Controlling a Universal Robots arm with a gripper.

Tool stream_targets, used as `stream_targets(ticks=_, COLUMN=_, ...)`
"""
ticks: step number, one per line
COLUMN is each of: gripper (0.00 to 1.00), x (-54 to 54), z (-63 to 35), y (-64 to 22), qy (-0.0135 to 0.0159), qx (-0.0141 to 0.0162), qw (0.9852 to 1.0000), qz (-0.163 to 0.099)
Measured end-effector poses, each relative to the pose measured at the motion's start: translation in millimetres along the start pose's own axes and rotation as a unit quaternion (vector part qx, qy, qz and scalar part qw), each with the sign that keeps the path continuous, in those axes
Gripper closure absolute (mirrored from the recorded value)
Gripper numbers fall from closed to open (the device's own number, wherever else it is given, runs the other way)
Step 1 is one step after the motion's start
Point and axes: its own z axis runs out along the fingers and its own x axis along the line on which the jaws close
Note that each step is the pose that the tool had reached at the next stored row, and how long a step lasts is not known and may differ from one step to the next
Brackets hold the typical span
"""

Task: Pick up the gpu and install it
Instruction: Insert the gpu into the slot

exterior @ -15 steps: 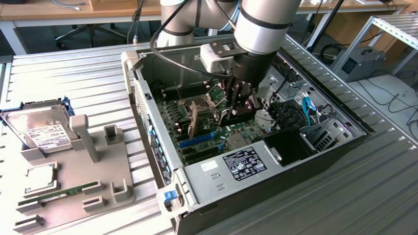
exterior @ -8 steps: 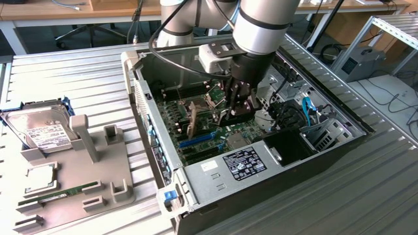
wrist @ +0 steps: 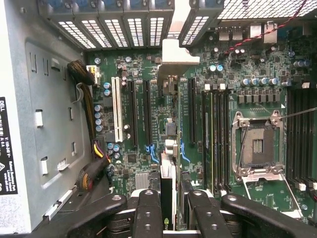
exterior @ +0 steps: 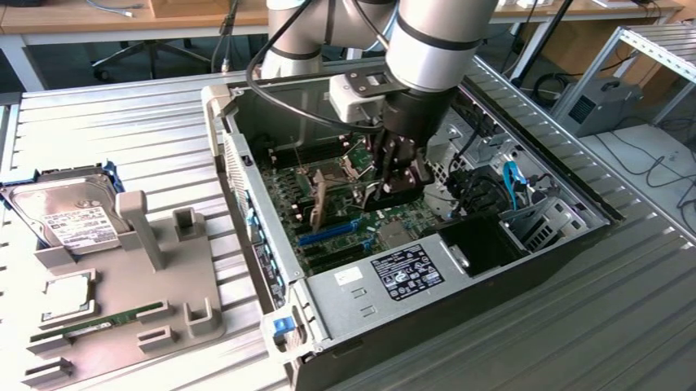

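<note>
Open PC tower case, lying on its side on a ribbed metal table; motherboard facing up.

Exterior view: robot arm reaching down into the case, gripper low over the board. The gpu shows as a thin card standing on edge above the slots, just to the exterior view's left of the gripper body. On that same side, outside the case, a grey parts tray with a hard drive at its far end, a CPU and a RAM stick.

Wrist view: looking along the gpu, seen edge-on, its silver bracket at the far end against the case's rear slot grilles. Black expansion slots and one white slot run parallel to the card; empty CPU socket and RAM slots to one side.

Gripper: partly closed, the black fingers pressed to either face of the card's near end, holding it upright over the motherboard.
</note>
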Motion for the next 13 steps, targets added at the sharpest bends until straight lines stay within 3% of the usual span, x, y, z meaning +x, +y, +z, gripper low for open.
stream_targets(ticks=13, gripper=0.74, x=0.2, z=2.3, y=2.5, qy=0.0, qx=0.0, qw=1.0, qz=0.0)
